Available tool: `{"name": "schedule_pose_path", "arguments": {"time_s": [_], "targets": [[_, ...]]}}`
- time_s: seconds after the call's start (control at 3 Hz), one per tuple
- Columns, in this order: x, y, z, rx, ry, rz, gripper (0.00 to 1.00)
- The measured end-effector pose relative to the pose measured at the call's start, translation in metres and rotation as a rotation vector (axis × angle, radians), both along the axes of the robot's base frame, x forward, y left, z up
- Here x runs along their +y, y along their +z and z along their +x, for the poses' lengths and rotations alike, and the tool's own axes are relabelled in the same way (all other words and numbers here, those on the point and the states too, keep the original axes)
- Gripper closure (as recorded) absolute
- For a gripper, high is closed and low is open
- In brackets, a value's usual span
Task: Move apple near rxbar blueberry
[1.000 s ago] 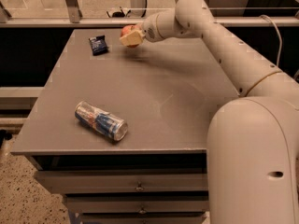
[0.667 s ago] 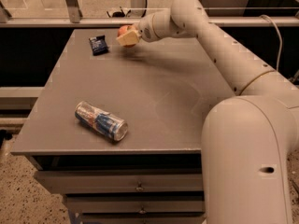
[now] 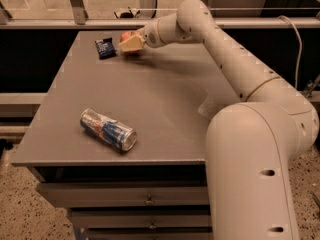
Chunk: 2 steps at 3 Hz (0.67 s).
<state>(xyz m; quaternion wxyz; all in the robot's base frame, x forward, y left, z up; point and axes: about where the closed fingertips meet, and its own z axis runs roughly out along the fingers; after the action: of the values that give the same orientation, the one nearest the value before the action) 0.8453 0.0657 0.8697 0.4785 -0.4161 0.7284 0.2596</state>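
Observation:
The red apple (image 3: pixel 125 36) rests at my gripper (image 3: pixel 130 43) at the far end of the grey table (image 3: pixel 165 99); only its top shows behind the pale fingers (image 3: pixel 132 44). The gripper is opening around it, low over the table surface. The rxbar blueberry (image 3: pixel 105 47), a small dark blue wrapper with white print, lies flat just left of the gripper, a short gap away. My arm reaches in from the right across the table's far side.
A silver-and-blue drink can (image 3: pixel 108 129) lies on its side near the table's front left. Drawers (image 3: pixel 145 201) sit under the front edge. A metal rail and glass partition (image 3: pixel 75 14) run behind the table.
My gripper with the apple has moved a little left, closer to the blue wrapper. The can and the wrapper have not moved.

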Motion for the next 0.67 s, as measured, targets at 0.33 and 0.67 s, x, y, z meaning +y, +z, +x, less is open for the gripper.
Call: {"name": "schedule_pose_path", "arguments": {"time_s": [0.33,0.67], "targets": [[0.0121,-0.0064,-0.0026,0.021,0.025,0.012,0.07],[0.0172,-0.0098,-0.0036,0.029,0.035,0.014,0.0]]}}
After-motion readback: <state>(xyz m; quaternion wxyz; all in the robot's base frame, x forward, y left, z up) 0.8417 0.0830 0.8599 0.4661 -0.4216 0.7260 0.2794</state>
